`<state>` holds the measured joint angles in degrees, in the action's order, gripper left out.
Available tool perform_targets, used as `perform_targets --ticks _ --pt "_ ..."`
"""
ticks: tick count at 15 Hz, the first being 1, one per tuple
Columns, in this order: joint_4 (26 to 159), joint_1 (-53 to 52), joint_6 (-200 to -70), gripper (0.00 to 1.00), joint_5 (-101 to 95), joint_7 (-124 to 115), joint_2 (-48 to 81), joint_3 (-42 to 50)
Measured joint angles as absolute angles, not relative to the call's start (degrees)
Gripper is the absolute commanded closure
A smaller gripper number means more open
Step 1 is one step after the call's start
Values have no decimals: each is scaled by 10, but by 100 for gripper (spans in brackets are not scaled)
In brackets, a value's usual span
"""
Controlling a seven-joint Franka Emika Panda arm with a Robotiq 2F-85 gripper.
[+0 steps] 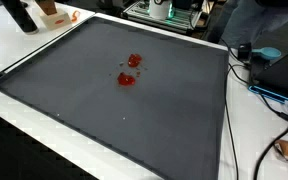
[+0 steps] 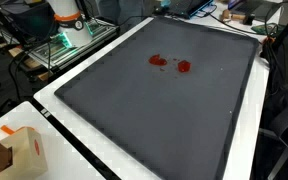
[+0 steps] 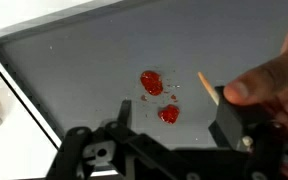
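While the gripper (image 3: pixel 174 103) is hanging high over the gray mat (image 3: pixel 74 60) in the wrist view, its two fingers are standing wide apart and are holding nothing. Well below the fingertips the near red piece (image 3: pixel 169 114) is lying on the mat. The far red piece (image 3: pixel 151 82) is lying close by at 11 o'clock from it, apart from it, with tiny red crumbs around both. A thin orange stick (image 3: pixel 204 81) is showing at 2 o'clock from the near piece. A person's hand (image 3: pixel 272 85) is reaching in from 3 o'clock, its thumb sitting right by the gripper's finger on that side; I cannot tell whether it is touching. In both exterior views the mat is covering most of the white desk (image 1: pixel 246 130), and a cardboard box (image 2: pixel 26 150) is standing off the mat at 11 o'clock in the first and at 7 o'clock in the second.
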<state>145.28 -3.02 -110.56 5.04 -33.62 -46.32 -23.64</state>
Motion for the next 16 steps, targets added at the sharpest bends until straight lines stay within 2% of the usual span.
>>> perform_targets --ticks 1,3,11,12,13,16 --pt "1453 -30 -1106 26 50 -336 -463 -236" --pt "1452 -30 -1106 30 49 -336 -463 -236" --pt "1451 -31 -1107 93 49 -336 -463 -235" --pt "1451 -31 -1108 99 49 -336 -463 -235" --pt "1451 -31 -1109 100 49 -336 -463 -235" --pt "1451 -31 -1111 97 49 -336 -463 -234"
